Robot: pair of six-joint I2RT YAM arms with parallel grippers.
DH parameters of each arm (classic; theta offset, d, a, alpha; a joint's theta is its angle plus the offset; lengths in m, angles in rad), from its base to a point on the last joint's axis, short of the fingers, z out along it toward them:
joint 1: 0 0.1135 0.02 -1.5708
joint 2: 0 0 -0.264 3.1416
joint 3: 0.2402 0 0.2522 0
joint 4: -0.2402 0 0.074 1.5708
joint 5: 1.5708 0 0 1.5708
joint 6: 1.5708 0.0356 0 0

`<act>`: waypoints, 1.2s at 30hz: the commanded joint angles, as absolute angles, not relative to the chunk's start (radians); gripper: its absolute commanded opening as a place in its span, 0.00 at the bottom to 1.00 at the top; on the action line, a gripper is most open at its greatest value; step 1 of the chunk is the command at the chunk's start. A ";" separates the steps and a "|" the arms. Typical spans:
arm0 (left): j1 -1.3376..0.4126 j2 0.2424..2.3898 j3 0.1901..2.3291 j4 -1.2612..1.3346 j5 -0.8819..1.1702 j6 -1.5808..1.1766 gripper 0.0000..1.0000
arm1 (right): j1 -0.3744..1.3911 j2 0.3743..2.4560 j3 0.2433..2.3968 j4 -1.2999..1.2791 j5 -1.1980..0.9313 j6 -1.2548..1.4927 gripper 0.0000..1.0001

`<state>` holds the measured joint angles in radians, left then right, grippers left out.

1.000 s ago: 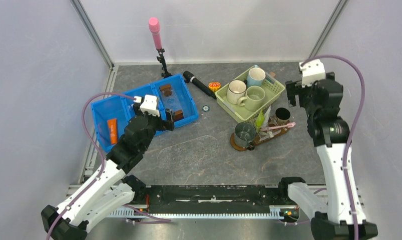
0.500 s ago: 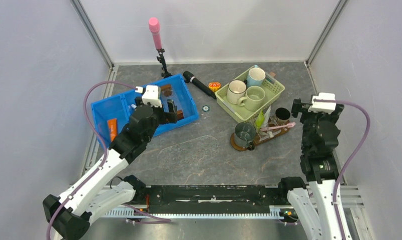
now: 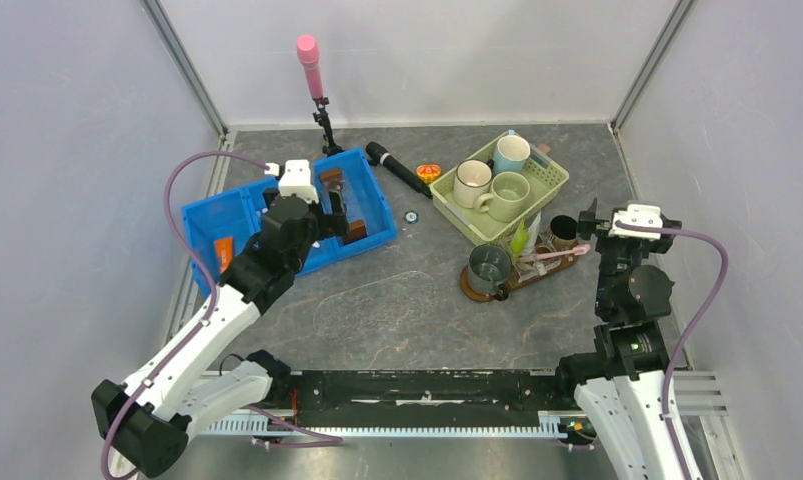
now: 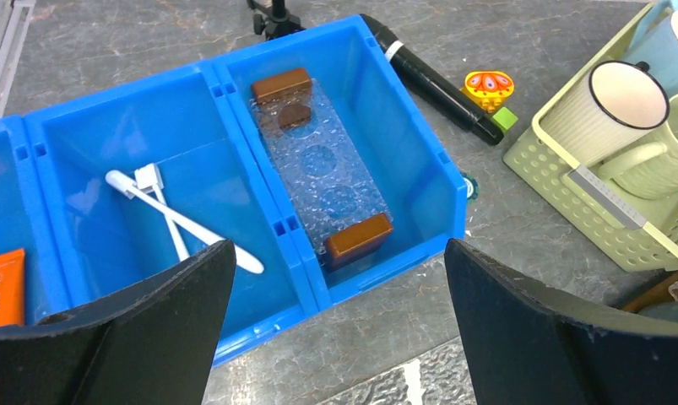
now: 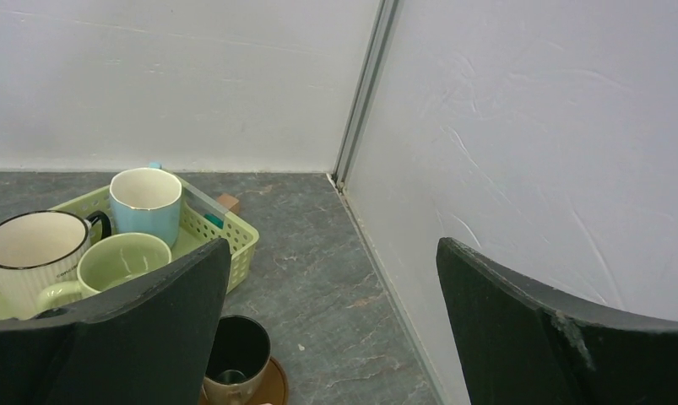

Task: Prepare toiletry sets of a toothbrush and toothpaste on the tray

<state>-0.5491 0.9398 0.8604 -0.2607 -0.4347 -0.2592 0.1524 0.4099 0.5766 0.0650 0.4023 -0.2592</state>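
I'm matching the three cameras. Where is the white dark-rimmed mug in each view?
Top external: white mug right of centre, towards the back, in the pale green basket.
Left wrist: white mug upper right.
Right wrist: white mug lower left edge.
Shared landmark: that basket, holding it in all three views.

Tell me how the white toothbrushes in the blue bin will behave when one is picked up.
The white toothbrushes look thin and rigid, so probably light and stiff. They lie crossed on the smooth floor of the blue bin, so lifting one may drag the other, or it may skid.
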 commanded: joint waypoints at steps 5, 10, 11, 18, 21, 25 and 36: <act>-0.526 0.854 0.917 -0.406 -0.448 -0.307 1.00 | 0.158 0.412 0.681 0.003 0.367 -0.228 0.98; -0.522 0.843 0.933 -0.496 -0.461 -0.348 1.00 | 0.181 0.396 0.690 -0.032 0.325 -0.207 0.98; -0.522 0.842 0.932 -0.507 -0.466 -0.357 1.00 | 0.191 0.396 0.693 -0.033 0.332 -0.212 0.98; -0.522 0.842 0.950 -0.578 -0.540 -0.482 1.00 | 0.358 0.412 0.714 -0.059 0.440 -0.275 0.98; -0.522 0.867 0.991 -0.622 -0.557 -0.504 1.00 | 0.430 0.433 0.730 -0.095 0.452 -0.266 0.98; -0.522 0.864 0.996 -0.629 -0.567 -0.551 1.00 | 0.502 0.470 0.760 -0.122 0.478 -0.265 0.98; -0.522 0.905 1.041 -0.593 -0.519 -0.450 1.00 | 0.514 0.789 1.045 -0.269 0.561 -0.285 0.98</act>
<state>-0.5266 0.8856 0.9741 -0.6197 -0.5224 -0.4919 0.5106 0.6518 0.9142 -0.2066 0.4988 -0.2634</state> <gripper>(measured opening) 0.994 0.979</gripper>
